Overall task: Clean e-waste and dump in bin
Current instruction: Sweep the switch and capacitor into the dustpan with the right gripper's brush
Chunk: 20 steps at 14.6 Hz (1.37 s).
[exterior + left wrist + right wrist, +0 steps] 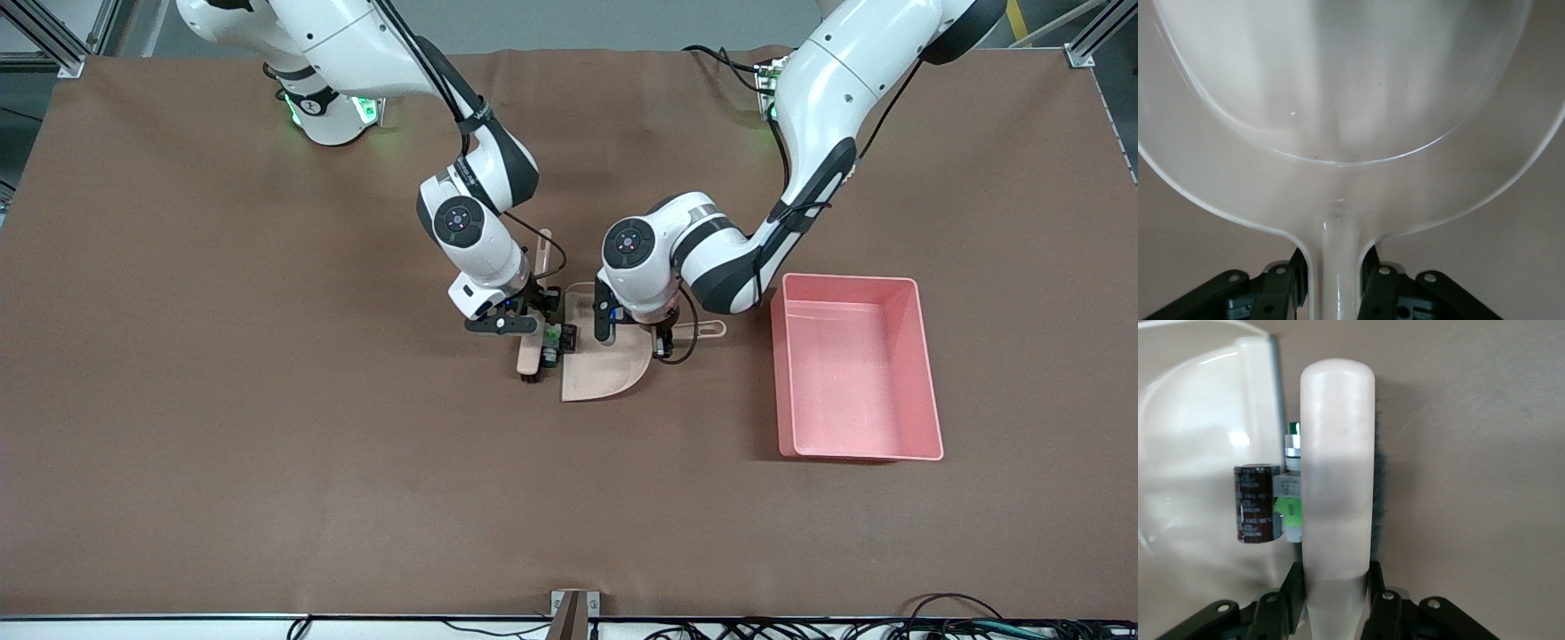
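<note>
Bin is set on the desk toward the left arm's end. Dustpan is gripped by left gripper; brush by right gripper. E-waste is pressed between them at the pan's edge.

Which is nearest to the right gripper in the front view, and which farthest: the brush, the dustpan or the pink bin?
From the right gripper:
1. Brush, held in its fingers.
2. Dustpan, beside the brush, its handle held by the left gripper.
3. Pink bin, toward the left arm's end of the table.
</note>
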Each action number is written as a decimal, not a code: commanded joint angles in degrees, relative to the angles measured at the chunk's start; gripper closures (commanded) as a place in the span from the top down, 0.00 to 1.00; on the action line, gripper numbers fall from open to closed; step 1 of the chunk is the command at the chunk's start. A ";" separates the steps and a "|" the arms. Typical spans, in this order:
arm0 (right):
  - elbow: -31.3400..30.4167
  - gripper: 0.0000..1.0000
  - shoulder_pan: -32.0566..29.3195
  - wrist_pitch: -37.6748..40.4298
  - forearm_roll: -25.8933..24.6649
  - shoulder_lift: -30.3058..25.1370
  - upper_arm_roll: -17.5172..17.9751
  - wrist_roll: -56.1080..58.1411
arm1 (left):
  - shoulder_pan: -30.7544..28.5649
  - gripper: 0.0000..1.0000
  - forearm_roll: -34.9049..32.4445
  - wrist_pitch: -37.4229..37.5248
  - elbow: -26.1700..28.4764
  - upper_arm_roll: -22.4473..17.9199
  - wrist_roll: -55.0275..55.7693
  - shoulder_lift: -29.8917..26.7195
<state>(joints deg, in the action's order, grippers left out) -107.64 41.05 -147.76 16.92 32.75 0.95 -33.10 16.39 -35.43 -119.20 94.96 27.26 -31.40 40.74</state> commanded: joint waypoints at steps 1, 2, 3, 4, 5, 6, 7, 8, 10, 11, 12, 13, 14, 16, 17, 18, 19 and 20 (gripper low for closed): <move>2.61 0.00 0.43 0.28 2.67 1.00 0.98 0.31 | 1.81 0.12 -0.16 0.55 -3.64 -0.10 1.68 2.76; 2.96 0.00 0.44 0.28 3.02 1.09 1.33 0.49 | 1.81 0.12 0.01 0.55 -3.91 -0.10 2.21 3.03; 3.48 0.00 0.09 0.28 3.11 1.09 2.03 0.40 | 2.15 0.12 0.01 0.55 -3.91 -0.10 2.56 3.20; 4.01 0.00 -0.18 0.28 3.12 1.18 2.65 0.49 | 2.51 0.12 0.10 0.55 -3.91 -0.10 2.74 3.29; 4.45 0.00 -0.27 0.28 3.12 1.52 2.83 0.75 | 2.60 0.12 0.10 0.55 -3.91 -0.10 3.01 3.38; 5.33 0.00 -0.35 0.36 3.12 1.79 2.83 0.93 | 2.60 0.12 0.01 0.46 -3.91 -0.10 3.44 3.55; 5.51 0.00 -0.36 0.45 3.20 1.88 2.91 1.01 | 2.25 0.11 -0.16 0.37 -3.91 -0.10 3.80 3.64; 5.51 0.00 -0.36 0.71 3.20 1.88 2.92 1.02 | 1.55 0.11 -0.42 -0.50 -3.82 -0.10 3.80 3.64; 5.60 0.00 -0.53 0.80 3.20 1.88 3.18 1.01 | 1.28 0.10 -0.43 -0.86 -3.82 -0.10 3.36 3.82; 5.60 0.00 -0.62 0.98 3.29 1.88 3.18 1.02 | 1.19 0.10 -0.43 -0.86 -3.82 -0.10 3.10 3.73; 5.60 0.00 -0.62 1.59 3.29 1.88 3.18 1.02 | 1.10 0.08 -0.43 -0.86 -3.82 -0.10 2.83 3.47; 5.69 0.00 -0.71 2.29 3.20 1.79 3.09 1.02 | 1.02 0.07 -0.43 -0.86 -3.82 -0.10 2.66 3.29; 5.77 0.00 -1.14 3.34 3.12 1.79 3.09 1.28 | 0.84 0.05 -0.43 -0.86 -3.82 -0.02 2.48 3.20; 6.21 0.00 -2.98 7.98 3.20 0.83 3.18 3.90 | 0.66 0.05 -0.43 -0.86 -3.82 -0.01 2.48 3.12; 6.82 0.00 -4.12 10.88 3.20 0.22 3.09 4.70 | 0.66 0.04 -0.43 -0.86 -3.82 -0.01 2.48 3.20; 7.44 0.00 -5.09 13.17 3.20 -0.49 3.18 5.05 | 0.58 0.03 -0.43 -1.12 -3.82 -0.01 2.31 3.20; 8.05 0.00 -5.97 15.37 3.20 -1.10 3.09 5.23 | 0.40 0.03 -0.43 -1.82 -3.65 -0.01 2.22 3.20; 8.41 0.00 -7.29 17.74 3.20 -1.98 3.09 5.93 | -0.38 0.03 -0.43 -2.78 -3.38 0.16 2.22 3.29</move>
<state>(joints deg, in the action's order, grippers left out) -99.76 36.73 -134.50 18.94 33.30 3.12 -29.36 17.22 -35.43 -120.42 91.97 26.92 -28.61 43.73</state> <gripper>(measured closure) 0.581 0.907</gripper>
